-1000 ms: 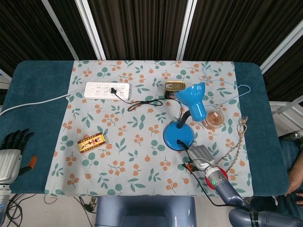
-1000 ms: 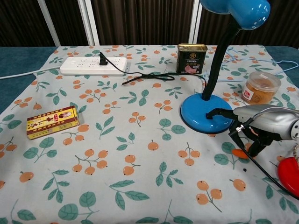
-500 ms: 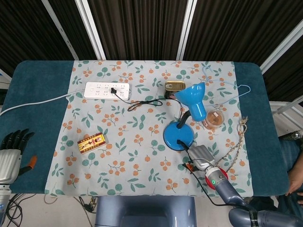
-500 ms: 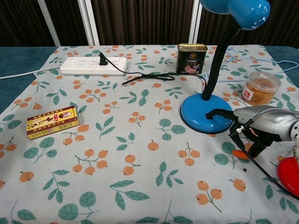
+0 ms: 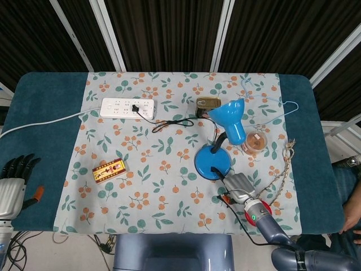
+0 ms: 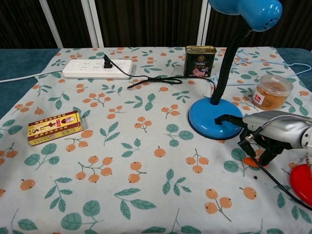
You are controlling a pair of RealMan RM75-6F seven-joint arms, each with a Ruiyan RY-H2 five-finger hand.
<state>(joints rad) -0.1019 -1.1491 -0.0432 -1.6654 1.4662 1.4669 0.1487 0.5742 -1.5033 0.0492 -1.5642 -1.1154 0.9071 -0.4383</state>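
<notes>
A blue desk lamp stands at the right of the floral cloth, with its round base (image 5: 212, 162) (image 6: 213, 118) and its shade (image 5: 230, 117) (image 6: 246, 9) raised. My right hand (image 5: 239, 187) (image 6: 271, 135) lies palm down just in front and to the right of the base. Its index finger reaches onto the lamp's base, with the hand's own black cable running past the fingers. I see nothing held in it. My left hand (image 5: 14, 179) hangs off the table's front left edge, fingers apart and empty; only the head view shows it.
A white power strip (image 5: 127, 107) (image 6: 97, 68) with a black plug lies at the back left. A tin can (image 5: 208, 103) (image 6: 200, 61), a small jar (image 5: 255, 141) (image 6: 272, 91), a blue hanger (image 5: 271, 101) and a rope (image 5: 285, 164) crowd the right. A yellow-red box (image 5: 109, 170) (image 6: 53, 127) lies left.
My right hand's fingers have shifted slightly at the lamp base. Nothing else has moved.
</notes>
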